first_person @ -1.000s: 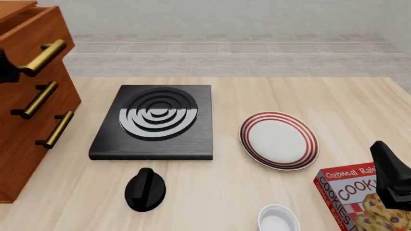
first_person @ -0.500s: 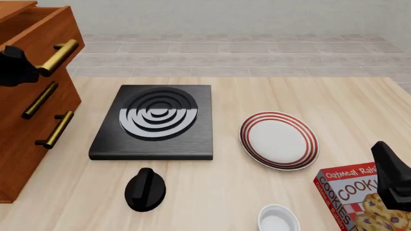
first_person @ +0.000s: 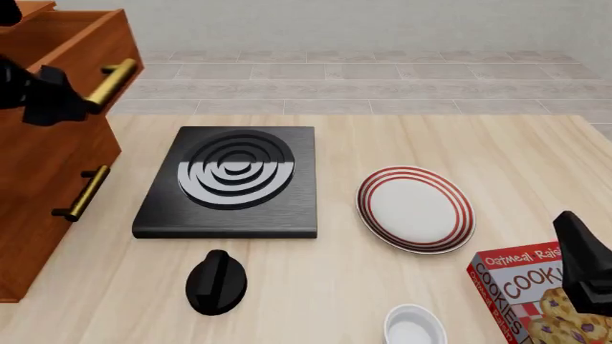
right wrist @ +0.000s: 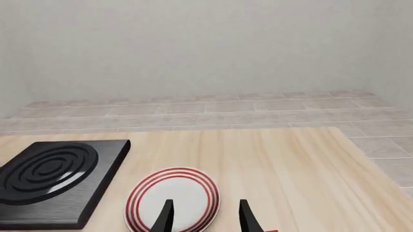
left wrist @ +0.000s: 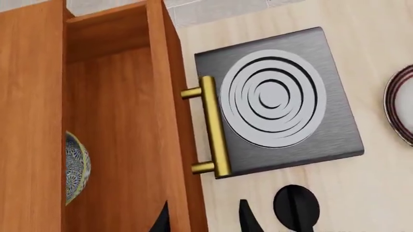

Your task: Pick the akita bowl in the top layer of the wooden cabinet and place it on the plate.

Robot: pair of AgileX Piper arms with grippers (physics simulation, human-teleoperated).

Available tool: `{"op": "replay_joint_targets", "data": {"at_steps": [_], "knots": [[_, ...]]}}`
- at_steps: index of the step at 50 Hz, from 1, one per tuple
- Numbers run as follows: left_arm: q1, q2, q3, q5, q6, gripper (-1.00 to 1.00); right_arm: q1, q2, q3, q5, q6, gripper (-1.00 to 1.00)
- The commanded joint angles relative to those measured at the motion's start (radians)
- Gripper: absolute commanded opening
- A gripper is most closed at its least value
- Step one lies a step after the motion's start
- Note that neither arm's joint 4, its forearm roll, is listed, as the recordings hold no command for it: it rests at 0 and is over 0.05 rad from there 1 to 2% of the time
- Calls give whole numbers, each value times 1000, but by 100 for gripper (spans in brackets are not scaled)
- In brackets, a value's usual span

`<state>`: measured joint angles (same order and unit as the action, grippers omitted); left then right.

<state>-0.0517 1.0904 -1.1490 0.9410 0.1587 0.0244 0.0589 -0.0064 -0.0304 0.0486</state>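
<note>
The wooden cabinet (first_person: 39,186) stands at the table's left, and its top layer (first_person: 72,43) is pulled out, brass handle (first_person: 113,79) forward. In the left wrist view the akita bowl (left wrist: 75,166) shows as a patterned edge inside the drawer (left wrist: 123,125), mostly hidden by the drawer wall. My left gripper (first_person: 43,97) hangs by the drawer front, just left of the handle; its fingers (left wrist: 161,220) stand apart on either side of the front panel. The plate (first_person: 414,209) lies right of centre. My right gripper (first_person: 583,269) is open at the near right, above the cookie box.
A black stove slab (first_person: 229,183) lies between cabinet and plate. A black knob-shaped object (first_person: 215,282) sits in front of it. A plain white small bowl (first_person: 414,326) and a cookie box (first_person: 531,294) are at the near right edge.
The top drawer has slid further out toward the right, and my left gripper has moved with it. The right arm has not moved.
</note>
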Motion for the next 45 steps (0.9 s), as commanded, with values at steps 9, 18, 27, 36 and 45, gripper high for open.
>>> {"op": "replay_joint_targets", "data": {"at_steps": [9,18,27,36,45], "knots": [[-84,43,-17,-16,-8,100,0,-3,1,2,8,100],[-117,59,-25,-21,-21,100,-1,0,1,-2,12,100],[-133,69,-31,-23,-29,100,-2,10,1,-12,14,100],[-158,77,-31,-26,-42,100,-3,12,0,-16,17,100],[-178,86,-35,-31,-46,100,-4,14,0,-18,19,100]]}}
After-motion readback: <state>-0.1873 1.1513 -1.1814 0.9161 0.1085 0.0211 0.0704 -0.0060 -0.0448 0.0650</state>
